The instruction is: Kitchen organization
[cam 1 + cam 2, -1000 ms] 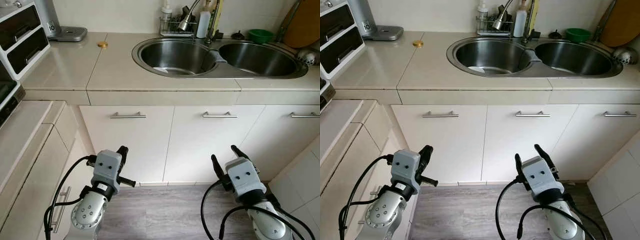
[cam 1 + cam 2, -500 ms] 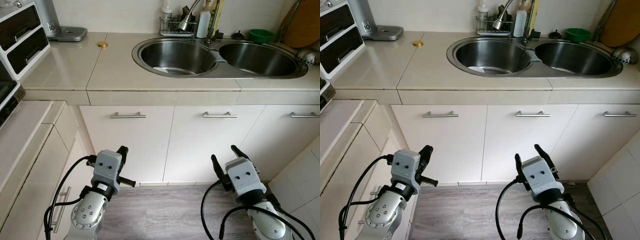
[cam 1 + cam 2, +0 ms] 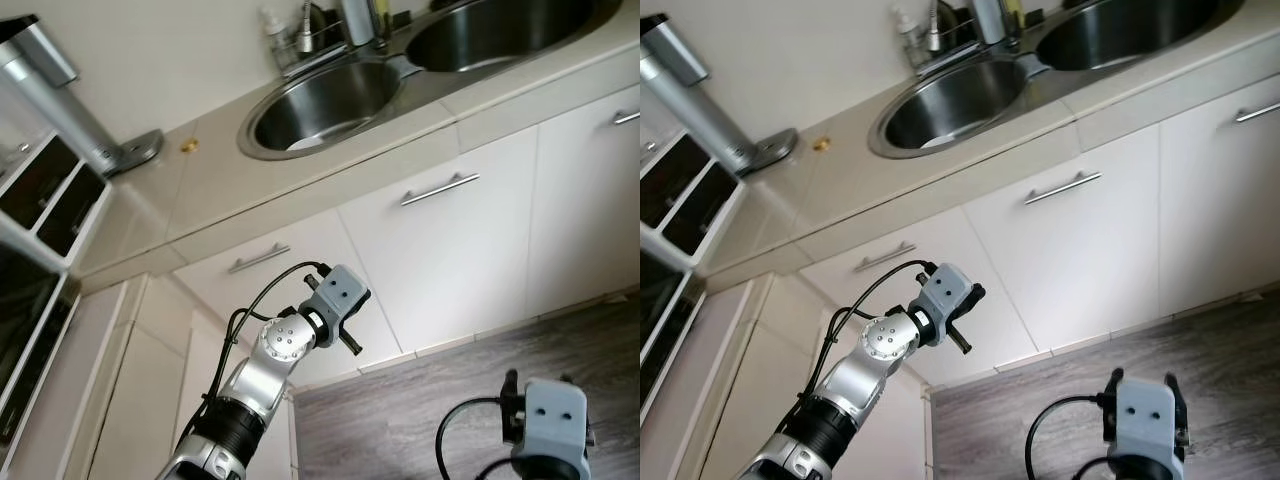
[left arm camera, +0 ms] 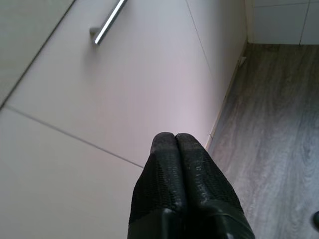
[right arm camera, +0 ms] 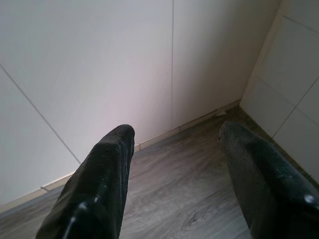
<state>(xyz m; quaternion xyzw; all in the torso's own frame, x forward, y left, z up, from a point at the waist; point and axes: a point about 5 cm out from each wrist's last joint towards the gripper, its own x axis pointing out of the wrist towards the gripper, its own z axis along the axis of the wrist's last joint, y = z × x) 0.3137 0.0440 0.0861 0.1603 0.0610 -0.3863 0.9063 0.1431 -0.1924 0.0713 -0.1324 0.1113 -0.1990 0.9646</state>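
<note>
Since our head camera tilted, our left gripper (image 4: 175,142), fingers pressed together, has moved toward the cabinet door (image 3: 455,240); right gripper (image 5: 174,137) spread above the wood floor (image 5: 189,199).

The left arm (image 3: 262,365) is showing a silver metal shell with a round joint disc dotted with small screws, a ribbed black collar lower down, and a black cable looping over it to a grey boxy wrist block (image 3: 337,295) with two dark holes. The right wrist block (image 3: 553,412) is wearing the same grey casing with two dark dots, a black cable curling beside it. Both tools are carrying black fingers (image 5: 102,174) with a finely textured, mesh-like surface.
</note>
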